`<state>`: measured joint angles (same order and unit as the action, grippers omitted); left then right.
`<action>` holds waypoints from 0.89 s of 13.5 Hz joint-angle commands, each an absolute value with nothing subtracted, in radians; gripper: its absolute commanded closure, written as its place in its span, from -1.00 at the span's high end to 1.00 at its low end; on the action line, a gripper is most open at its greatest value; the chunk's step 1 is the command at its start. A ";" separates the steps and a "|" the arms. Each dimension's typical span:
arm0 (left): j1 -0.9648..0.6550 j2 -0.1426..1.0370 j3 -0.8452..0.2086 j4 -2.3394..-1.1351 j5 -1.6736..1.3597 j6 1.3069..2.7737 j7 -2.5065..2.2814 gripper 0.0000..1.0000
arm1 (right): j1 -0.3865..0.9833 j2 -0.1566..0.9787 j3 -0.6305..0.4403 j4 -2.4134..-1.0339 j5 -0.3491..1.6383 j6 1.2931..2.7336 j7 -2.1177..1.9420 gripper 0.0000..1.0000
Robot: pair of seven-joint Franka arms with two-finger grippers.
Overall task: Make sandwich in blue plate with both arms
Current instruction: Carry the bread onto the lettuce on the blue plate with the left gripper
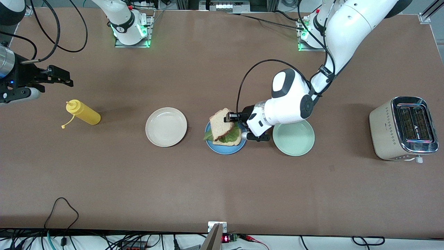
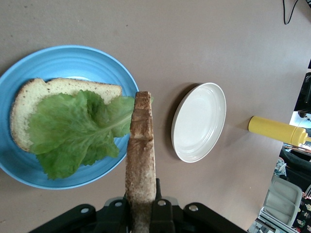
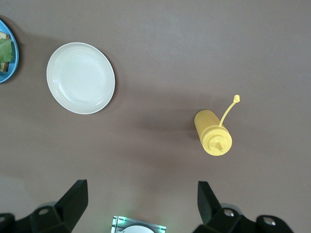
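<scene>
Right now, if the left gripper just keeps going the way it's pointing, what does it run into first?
Probably the lettuce leaf on the bottom bread slice in the blue plate. The left gripper is shut on the top bread slice, held on edge over the plate's rim, so that slice would touch first; depth is unclear.

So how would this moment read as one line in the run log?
left gripper: shut on top bread slice, over blue plate | lettuce: on bottom slice | right gripper: open, waiting

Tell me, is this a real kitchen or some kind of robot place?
Probably a robot lab, not a kitchen. Two white arms are bolted to a bare brown table, cables trail along its edges, and a toaster, a yellow bottle and a blue plate holding a sandwich are laid out like practice props.
</scene>
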<state>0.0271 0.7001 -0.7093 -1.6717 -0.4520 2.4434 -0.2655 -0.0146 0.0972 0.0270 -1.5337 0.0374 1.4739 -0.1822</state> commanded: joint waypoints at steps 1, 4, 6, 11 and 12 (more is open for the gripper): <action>0.031 0.735 -0.712 -1.652 -0.485 2.445 -0.210 -0.98 | -0.020 0.089 0.032 -1.534 0.028 1.459 -0.167 1.00; 0.034 0.776 -0.712 -1.644 -0.485 2.474 -0.201 -0.97 | -0.017 0.089 0.032 -1.532 0.028 1.460 -0.167 1.00; 0.029 0.799 -0.712 -1.644 -0.483 2.503 -0.201 -0.96 | -0.020 0.092 0.032 -1.532 0.029 1.465 -0.167 1.00; 0.051 0.854 -0.706 -1.640 -0.483 2.505 -0.092 -0.45 | -0.017 0.094 0.032 -1.532 0.028 1.468 -0.167 1.00; 0.061 0.865 -0.703 -1.640 -0.483 2.503 -0.063 -0.23 | -0.020 0.094 0.032 -1.532 0.029 1.470 -0.167 1.00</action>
<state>0.0439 0.8243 -0.7008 -1.6646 -0.4520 2.5026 -0.1495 -0.0146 0.0973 0.0270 -1.5338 0.0374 1.4725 -0.1813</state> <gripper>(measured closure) 0.775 0.000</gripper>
